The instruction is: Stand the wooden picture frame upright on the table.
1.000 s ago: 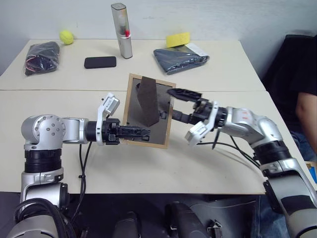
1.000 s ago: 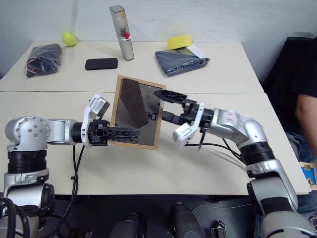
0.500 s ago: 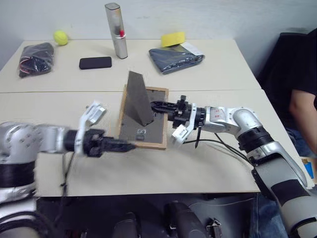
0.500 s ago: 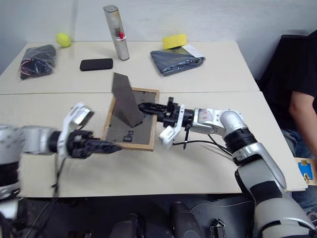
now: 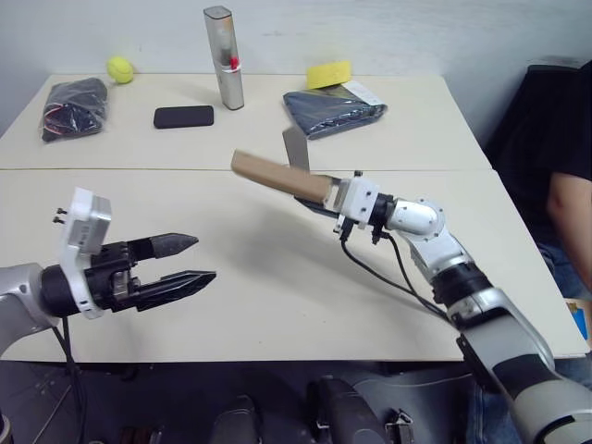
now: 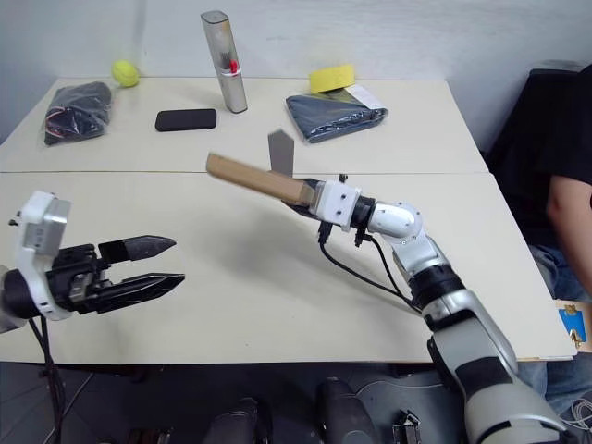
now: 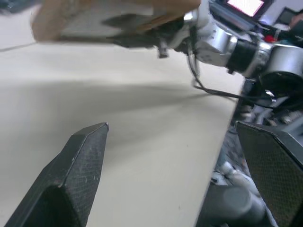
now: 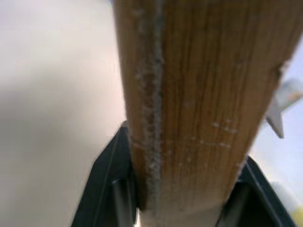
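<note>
My right gripper (image 5: 323, 195) is shut on the wooden picture frame (image 5: 277, 176) and holds it above the near table (image 5: 277, 305). The frame shows edge-on as a light tan bar reaching left from the gripper. Its dark stand leg (image 5: 296, 148) sticks up behind it. In the right wrist view the wood edge (image 8: 189, 94) sits between the two black fingers (image 8: 111, 184). My left gripper (image 5: 205, 258) is open and holds nothing. It hovers over the table's near left part, well clear of the frame.
On the far table (image 5: 425, 120) lie a black phone (image 5: 183, 117), a silver cylinder (image 5: 225, 57), a yellow ball (image 5: 121, 68), a black bag (image 5: 76, 106), a folded dark cloth (image 5: 335, 106) and a yellow sponge (image 5: 331, 73). A person (image 5: 566, 157) sits at the right.
My left gripper opened, let go of the frame and drew back to the left. My right gripper closed on the frame's edge and rolled it, so it now shows edge-on.
</note>
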{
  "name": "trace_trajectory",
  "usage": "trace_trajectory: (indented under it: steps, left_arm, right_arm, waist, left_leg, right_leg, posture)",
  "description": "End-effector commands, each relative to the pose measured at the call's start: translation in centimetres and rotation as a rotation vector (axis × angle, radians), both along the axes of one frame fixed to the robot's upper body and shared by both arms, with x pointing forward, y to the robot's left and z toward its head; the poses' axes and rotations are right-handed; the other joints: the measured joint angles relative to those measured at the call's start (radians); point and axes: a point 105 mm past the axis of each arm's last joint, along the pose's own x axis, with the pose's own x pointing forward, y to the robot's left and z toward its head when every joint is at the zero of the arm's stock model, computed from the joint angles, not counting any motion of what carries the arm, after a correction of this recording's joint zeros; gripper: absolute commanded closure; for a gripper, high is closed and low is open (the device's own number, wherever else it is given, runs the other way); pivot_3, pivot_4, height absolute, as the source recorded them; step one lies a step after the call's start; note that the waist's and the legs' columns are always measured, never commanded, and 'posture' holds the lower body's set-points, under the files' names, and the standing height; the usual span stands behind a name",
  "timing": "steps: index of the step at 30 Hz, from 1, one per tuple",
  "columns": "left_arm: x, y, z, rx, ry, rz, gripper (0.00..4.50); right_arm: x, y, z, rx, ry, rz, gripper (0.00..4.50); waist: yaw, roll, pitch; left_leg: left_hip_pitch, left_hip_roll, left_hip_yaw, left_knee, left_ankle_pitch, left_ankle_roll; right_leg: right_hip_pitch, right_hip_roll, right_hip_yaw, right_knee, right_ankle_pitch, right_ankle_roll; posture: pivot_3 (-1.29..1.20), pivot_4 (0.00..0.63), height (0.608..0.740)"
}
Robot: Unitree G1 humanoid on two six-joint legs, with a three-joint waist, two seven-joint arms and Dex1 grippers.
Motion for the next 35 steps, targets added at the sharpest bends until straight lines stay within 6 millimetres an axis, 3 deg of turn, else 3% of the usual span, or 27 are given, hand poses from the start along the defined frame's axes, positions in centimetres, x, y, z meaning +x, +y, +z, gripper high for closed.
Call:
trace_trajectory:
  steps: [1, 5, 9, 10, 17, 18, 21, 24, 27, 31, 33, 35]
  left_arm:
    - [0.5, 1.1, 0.4, 0.015, -0.065, 0.066, 0.00]
    - [0.6, 1.1, 0.7, 0.009, -0.078, 0.066, 0.00]
    - [0.6, 0.8, 0.8, 0.009, -0.081, 0.056, 0.00]
    - [0.6, 0.8, 0.8, 0.011, -0.080, 0.053, 0.00]
    - [0.9, 0.7, 1.0, 0.010, -0.076, 0.041, 0.00]
    - [0.8, 0.7, 1.0, 0.004, -0.069, 0.030, 0.00]
    - [0.9, 0.6, 1.0, 0.015, -0.077, 0.024, 0.00]
    - [1.9, 1.1, 1.4, 0.035, -0.120, 0.075, 0.00]
    - [3.0, 2.0, 1.8, 0.047, -0.168, 0.144, 0.00]
    - [3.6, 1.9, 2.2, 0.030, -0.187, 0.150, 0.00]
    - [3.9, 1.6, 2.5, 0.016, -0.199, 0.142, 0.00]
    - [4.2, 1.4, 2.2, 0.049, -0.208, 0.149, 0.00]
  right_arm:
    - [-1.4, 0.2, 0.6, 0.099, 0.380, 0.128, 3.22]
    - [-1.4, 0.1, -1.9, 0.105, 0.711, 0.083, 3.22]
    - [-2.0, 0.0, -4.3, 0.076, 0.896, 0.058, 3.22]
    - [-2.2, 0.0, -4.6, 0.071, 0.920, 0.056, 2.51]
    - [-3.5, -0.7, -5.3, -0.012, 0.875, 0.059, 0.29]
    - [-3.5, -1.1, -5.1, -0.025, 0.846, 0.046, 0.03]
    - [-3.9, -4.4, -5.3, -0.152, 0.686, -0.038, 0.03]
    - [-5.8, -8.3, -4.2, -0.176, 0.649, -0.061, 0.03]
    - [-7.2, -11.2, 0.0, -0.065, 0.634, -0.059, 0.03]
    - [-8.2, -12.7, 4.1, 0.067, 0.618, -0.024, 0.03]
    - [-8.3, -12.9, 4.5, 0.081, 0.615, -0.028, 0.03]
    - [-7.9, -12.7, 3.6, 0.053, 0.614, -0.062, 0.03]
  waist:
    - [0.006, 0.000, 0.000]
    - [0.011, 0.000, 0.000]
    - [0.012, 0.000, 0.000]
    - [0.011, 0.000, 0.000]
    - [0.009, 0.000, 0.000]
    - [0.010, 0.000, 0.000]
    - [0.014, 0.000, 0.000]
    - [0.037, 0.000, 0.000]
    - [0.043, 0.001, 0.000]
    - [0.029, 0.001, 0.000]
    - [0.032, 0.001, 0.000]
    - [0.033, 0.001, 0.000]
  left_leg:
    - [0.000, 0.000, -0.001, 0.000, 0.000, 0.000]
    - [0.000, 0.000, -0.002, 0.000, 0.000, 0.001]
    - [-0.001, 0.000, -0.002, -0.001, -0.001, 0.001]
    - [-0.001, -0.001, -0.002, -0.002, -0.001, 0.001]
    - [-0.001, -0.001, -0.002, -0.002, -0.001, 0.001]
    - [-0.001, -0.001, -0.002, -0.002, -0.001, 0.001]
    - [-0.001, -0.001, -0.002, -0.002, -0.001, 0.001]
    - [-0.002, -0.002, -0.002, -0.003, -0.001, 0.002]
    - [-0.002, -0.002, -0.002, -0.003, -0.002, 0.002]
    - [0.001, -0.002, -0.002, -0.004, -0.004, 0.006]
    - [0.001, -0.001, -0.003, -0.004, -0.003, 0.005]
    - [0.001, -0.001, -0.003, -0.004, -0.003, 0.005]
  right_leg:
    - [0.000, 0.000, -0.001, 0.000, 0.000, 0.000]
    - [0.000, -0.001, -0.001, -0.001, 0.000, 0.000]
    - [0.000, -0.001, -0.002, -0.003, 0.000, 0.000]
    - [0.000, -0.001, -0.002, -0.003, 0.000, 0.000]
    - [-0.001, -0.001, -0.001, -0.003, 0.000, 0.000]
    - [-0.001, -0.001, -0.002, -0.003, 0.000, 0.000]
    - [-0.001, -0.001, -0.002, -0.004, 0.000, 0.000]
    - [0.000, -0.002, -0.002, -0.006, 0.000, 0.000]
    - [0.000, -0.002, -0.001, -0.006, 0.000, 0.000]
    - [0.001, 0.000, 0.001, -0.004, 0.000, 0.000]
    - [0.001, 0.000, 0.000, -0.004, 0.000, 0.000]
    - [0.001, 0.000, 0.000, -0.004, 0.000, 0.000]
  posture:
    - [0.00, 0.150, 0.740]
    - [0.00, 0.150, 0.740]
    - [0.00, 0.150, 0.740]
    - [0.00, 0.150, 0.740]
    - [0.00, 0.150, 0.740]
    - [0.00, 0.150, 0.740]
    - [0.00, 0.150, 0.740]
    - [0.00, 0.150, 0.740]
    - [0.00, 0.150, 0.740]
    - [0.00, 0.150, 0.740]
    - [0.00, 0.150, 0.740]
    - [0.00, 0.150, 0.740]
